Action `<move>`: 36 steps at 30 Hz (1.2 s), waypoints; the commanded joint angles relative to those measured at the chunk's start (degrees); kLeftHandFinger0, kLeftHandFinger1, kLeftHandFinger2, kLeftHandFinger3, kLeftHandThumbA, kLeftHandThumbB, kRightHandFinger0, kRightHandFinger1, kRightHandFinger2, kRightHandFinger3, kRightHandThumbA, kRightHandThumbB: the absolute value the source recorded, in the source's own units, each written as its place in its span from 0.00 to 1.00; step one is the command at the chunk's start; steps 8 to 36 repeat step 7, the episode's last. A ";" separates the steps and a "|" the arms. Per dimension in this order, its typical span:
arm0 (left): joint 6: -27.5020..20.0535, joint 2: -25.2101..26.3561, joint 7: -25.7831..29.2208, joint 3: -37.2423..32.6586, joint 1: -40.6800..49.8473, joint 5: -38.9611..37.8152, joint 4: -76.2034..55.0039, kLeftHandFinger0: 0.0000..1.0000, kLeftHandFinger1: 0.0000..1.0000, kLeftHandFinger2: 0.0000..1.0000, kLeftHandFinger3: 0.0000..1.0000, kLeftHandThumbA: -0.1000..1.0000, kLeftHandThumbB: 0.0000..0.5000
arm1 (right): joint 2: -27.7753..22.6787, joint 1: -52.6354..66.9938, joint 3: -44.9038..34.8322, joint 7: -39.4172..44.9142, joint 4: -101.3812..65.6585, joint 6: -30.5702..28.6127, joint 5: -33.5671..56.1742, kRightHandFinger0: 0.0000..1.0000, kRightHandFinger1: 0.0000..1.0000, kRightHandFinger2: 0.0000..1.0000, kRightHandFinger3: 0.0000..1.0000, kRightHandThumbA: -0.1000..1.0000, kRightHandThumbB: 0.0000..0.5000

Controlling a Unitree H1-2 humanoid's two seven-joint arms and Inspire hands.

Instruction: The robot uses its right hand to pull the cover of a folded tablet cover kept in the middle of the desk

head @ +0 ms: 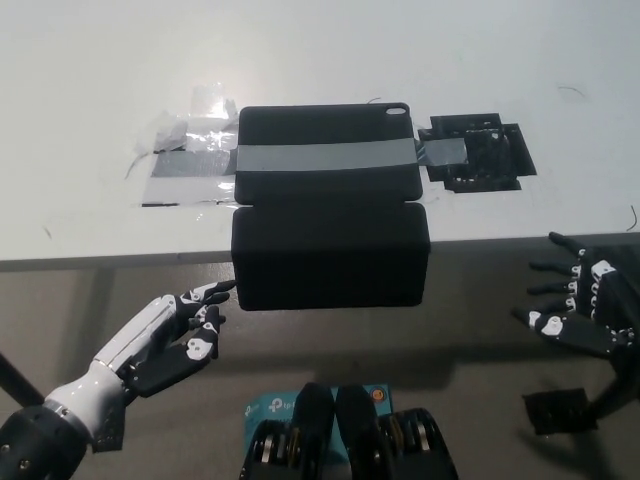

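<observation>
A black tablet case [325, 165] lies in the middle of the white desk [90, 110], held down by a grey tape strip across it. Its cover flap [330, 255] is opened out toward me and hangs past the desk's front edge. My black right hand [585, 305] hovers open below the desk edge at the far right, well clear of the flap. My white left hand [165, 335] rests open at the lower left, its fingertips close to the flap's left corner but not touching it.
Clear and grey tape [185, 160] is stuck to the desk left of the case. A patch of black tape [480, 152] lies to its right. A teal box [275, 408] and a small black square [555, 410] lie on the floor below.
</observation>
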 commanded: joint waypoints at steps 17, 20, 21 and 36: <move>-1.64 0.47 0.00 0.89 -0.69 -0.08 -1.45 0.95 1.00 1.00 1.00 1.00 0.71 | -1.31 -0.93 1.36 -0.82 -0.97 -0.05 1.72 0.44 0.60 0.76 1.00 0.86 0.19; -1.64 0.47 0.00 0.89 -0.69 -0.08 -1.45 0.95 1.00 1.00 1.00 1.00 0.71 | -1.31 -0.93 1.36 -0.82 -0.97 -0.05 1.72 0.44 0.60 0.76 1.00 0.86 0.19; -1.64 0.47 0.00 0.89 -0.69 -0.08 -1.45 0.95 1.00 1.00 1.00 1.00 0.71 | -1.31 -0.93 1.36 -0.82 -0.97 -0.05 1.72 0.44 0.60 0.76 1.00 0.86 0.19; -1.64 0.47 0.00 0.89 -0.69 -0.08 -1.45 0.95 1.00 1.00 1.00 1.00 0.71 | -1.31 -0.93 1.36 -0.82 -0.97 -0.05 1.72 0.44 0.60 0.76 1.00 0.86 0.19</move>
